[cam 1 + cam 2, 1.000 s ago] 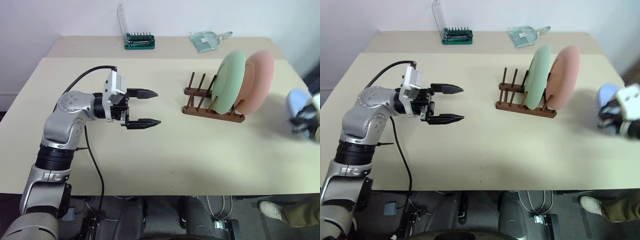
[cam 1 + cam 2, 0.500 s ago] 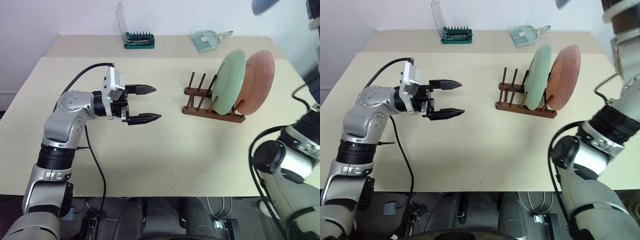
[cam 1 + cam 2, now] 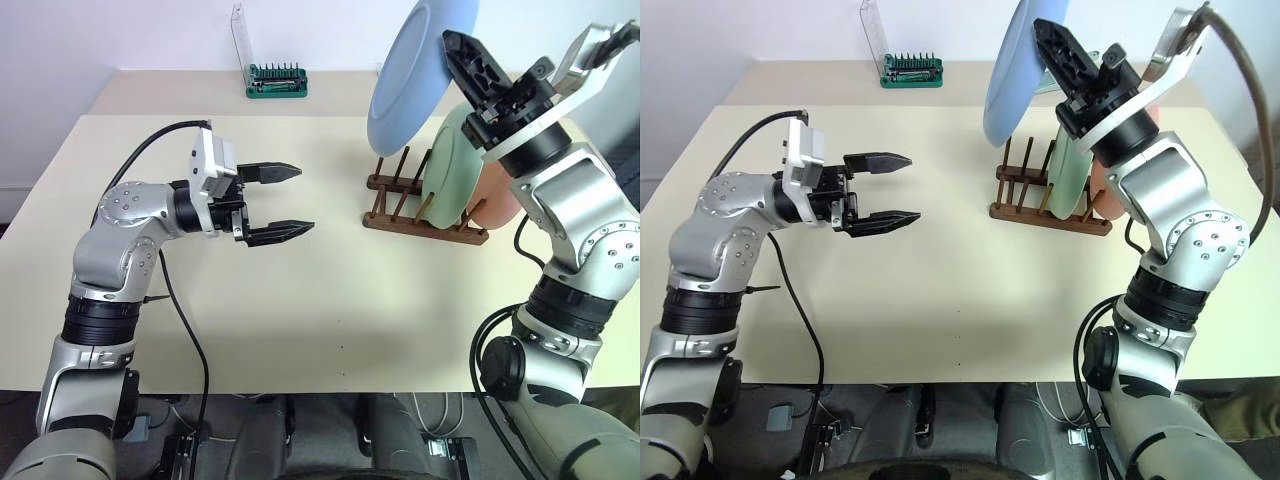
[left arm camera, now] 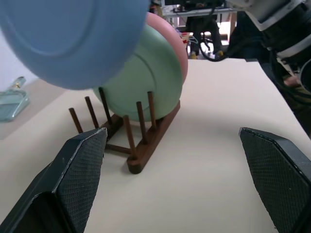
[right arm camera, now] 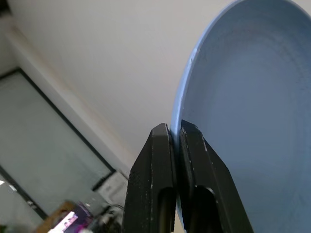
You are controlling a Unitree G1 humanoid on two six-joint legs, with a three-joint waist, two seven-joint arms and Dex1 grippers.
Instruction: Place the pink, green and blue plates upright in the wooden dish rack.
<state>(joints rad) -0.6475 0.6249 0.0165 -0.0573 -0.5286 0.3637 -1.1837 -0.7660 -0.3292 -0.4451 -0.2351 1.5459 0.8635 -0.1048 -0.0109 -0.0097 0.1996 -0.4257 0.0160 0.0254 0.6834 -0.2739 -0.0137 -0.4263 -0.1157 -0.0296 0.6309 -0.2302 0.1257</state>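
Right arm's swung up from the table edge; right gripper (image 3: 462,45) now pinches the blue plate (image 3: 415,70) by its rim, held tilted above the rack (image 3: 425,215). Green plate (image 3: 452,170) and pink plate (image 3: 496,195) stand racked. My left gripper (image 3: 287,202) hovers level, fingers spread wide, empty.

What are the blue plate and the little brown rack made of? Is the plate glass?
The blue plate looks like matte plastic or glazed ceramic, not glass: it is solid pale blue, you can't see through it, and it has no sharp shine. Which of the two, I can't tell. The rack looks like dark stained wood: round brown pegs standing in two rails.
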